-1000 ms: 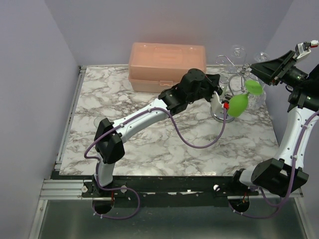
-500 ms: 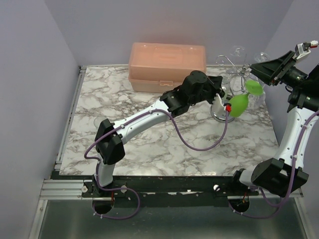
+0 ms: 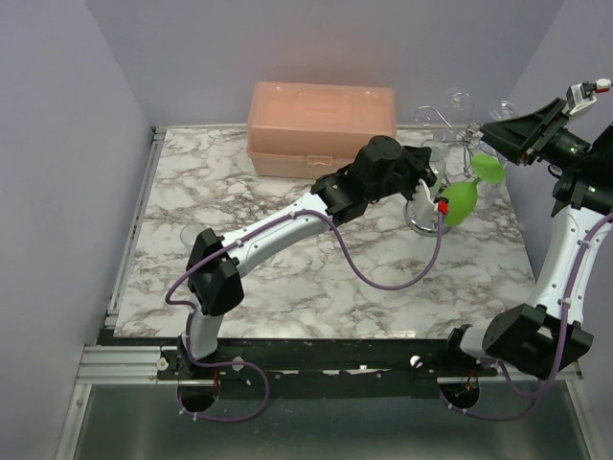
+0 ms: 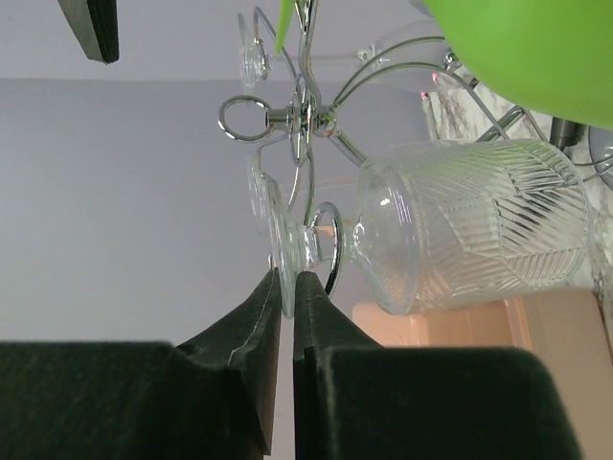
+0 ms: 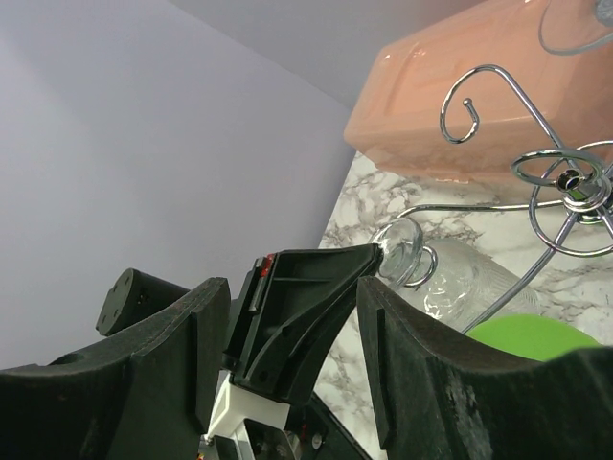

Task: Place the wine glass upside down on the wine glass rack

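Count by kind:
- Arms [image 3: 278, 225]: 2.
- Claws: 2, the left claw [image 4: 287, 278] and the right claw [image 5: 290, 287].
- Wine glass rack [image 4: 302, 120]: 1, just ahead of the left claw.
- Ribbed clear wine glass [image 4: 469, 225]: 1, at the left claw's tips.
- Green glass [image 3: 462, 199]: 1, just right of the left claw.
- Plain clear glasses [image 3: 460, 97] beyond the left claw: 2 feet visible, total unclear.
- Peach lidded box [image 3: 321, 120]: 1, behind and left of the left claw.
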Tool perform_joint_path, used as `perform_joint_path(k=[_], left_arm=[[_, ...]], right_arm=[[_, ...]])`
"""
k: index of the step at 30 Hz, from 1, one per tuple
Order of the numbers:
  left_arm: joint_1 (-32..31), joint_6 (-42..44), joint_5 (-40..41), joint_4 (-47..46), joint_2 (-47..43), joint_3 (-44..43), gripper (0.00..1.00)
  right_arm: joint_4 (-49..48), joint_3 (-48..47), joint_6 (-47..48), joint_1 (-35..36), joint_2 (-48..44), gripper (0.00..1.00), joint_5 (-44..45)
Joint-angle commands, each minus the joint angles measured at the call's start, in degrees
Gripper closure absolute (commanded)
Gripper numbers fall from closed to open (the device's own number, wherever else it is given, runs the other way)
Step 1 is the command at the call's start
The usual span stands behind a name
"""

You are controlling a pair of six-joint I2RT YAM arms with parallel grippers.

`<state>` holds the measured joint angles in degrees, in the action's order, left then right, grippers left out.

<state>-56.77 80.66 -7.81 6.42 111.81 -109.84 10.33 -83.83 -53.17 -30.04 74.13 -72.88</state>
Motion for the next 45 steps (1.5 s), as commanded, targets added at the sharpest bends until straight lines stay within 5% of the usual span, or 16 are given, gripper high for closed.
perform_joint_path(k=[1, 14, 20, 33, 40, 45], left_arm=[[-1.06, -1.71, -2.91, -3.95, 0.47, -2.28, 0.87], [-1.1, -3.81, -2.83, -5.27, 0.88, -1.05, 0.7], [-1.58, -5.7, -2.47, -6.12, -1.86, 2.28, 0.53], [-3.9, -11.43, -1.68, -12.38, -9.01, 10.56, 0.33], [-5.44, -21.16, 2.34, -17.16, -17.63, 19.44, 0.21], [-5.8, -39.4, 9.32, -15.72, -26.47, 23.89, 0.08]], right_arm=[[-1.11, 0.72, -0.83, 0.2, -0.93, 0.38, 0.72], [-1.27, 1.31, -0.88, 0.24, -1.18, 0.38, 0.81], [-1.45, 1.42, -0.82, 0.23, -1.27, 0.38, 0.98], [-2.28, 2.25, -1.16, 0.2, -1.73, 0.38, 1.16], [-3.37, 2.01, 0.32, 0.24, -1.88, 0.38, -0.25], [-3.34, 0.7, 4.46, 0.2, -2.06, 0.37, -2.12]])
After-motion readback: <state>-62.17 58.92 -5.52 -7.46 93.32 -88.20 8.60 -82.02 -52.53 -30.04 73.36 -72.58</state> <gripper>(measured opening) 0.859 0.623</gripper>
